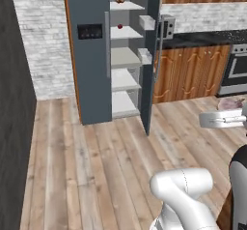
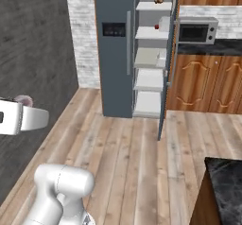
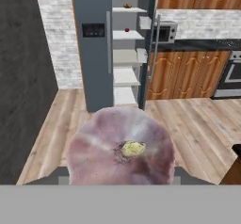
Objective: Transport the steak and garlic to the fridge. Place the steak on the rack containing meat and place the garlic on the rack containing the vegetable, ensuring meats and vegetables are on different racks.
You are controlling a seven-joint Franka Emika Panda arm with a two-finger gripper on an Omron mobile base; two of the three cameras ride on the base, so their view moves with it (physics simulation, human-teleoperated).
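**kitchenbot_fan:** So where's the garlic (image 3: 120, 150) right now? Big pale pinkish bulb right up against the hand camera, yellowish stem nub facing us.

**panda_watcher:** It's in the gripper (image 1: 230, 112), jaws clamped on it. In the left base view you can just make out a bit of pink at the end of the white hand, over at the right edge. The right base view has the same pink bit poking out behind the hand at the left edge (image 2: 22, 100). It's held up off the wood floor (image 1: 106, 161), well apart from the fridge (image 1: 89, 55).

**kitchenbot_fan:** And the fridge?

**panda_watcher:** Slate grey, one door swung open (image 1: 153, 55), white shelves showing. There's a small brownish thing (image 1: 120, 0) on the top rack and a small red thing (image 1: 119, 26) on the rack below it. Too small to tell what either is.

**kitchenbot_fan:** What's to the right of it?

**panda_watcher:** A microwave (image 2: 196, 30) on the dark worktop (image 1: 202, 39), wooden cabinets below, and a steel oven (image 1: 237, 69) at the far right.
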